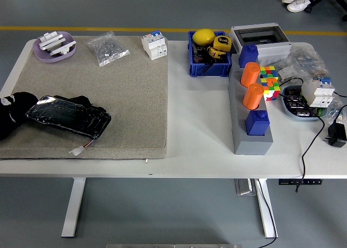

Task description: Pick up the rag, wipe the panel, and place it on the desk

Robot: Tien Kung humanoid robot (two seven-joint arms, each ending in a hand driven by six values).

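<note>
A grey felt mat (108, 90) covers the left half of the white tabletop (200, 128). On the mat's near-left part lies a glossy black panel (68, 116), tilted slightly, with a small white connector on red wires (81, 147) just beside its near edge. A dark rag (81, 101) pokes out from behind the panel's far edge, touching it. The left robot hand (12, 112) comes in at the left edge and is raised above the mat by the panel's left end; it is black against the black cloth, so I cannot tell whether its fingers are spread or curled. At the mat's far side sit a purple dish (53, 46), a clear bag of small parts (107, 48) and a white circuit breaker (154, 45). Well apart, to the right, stand a blue bin (209, 69) and a grey rack (250, 131) holding orange cylinders (251, 85) and blue blocks (257, 122).
</note>
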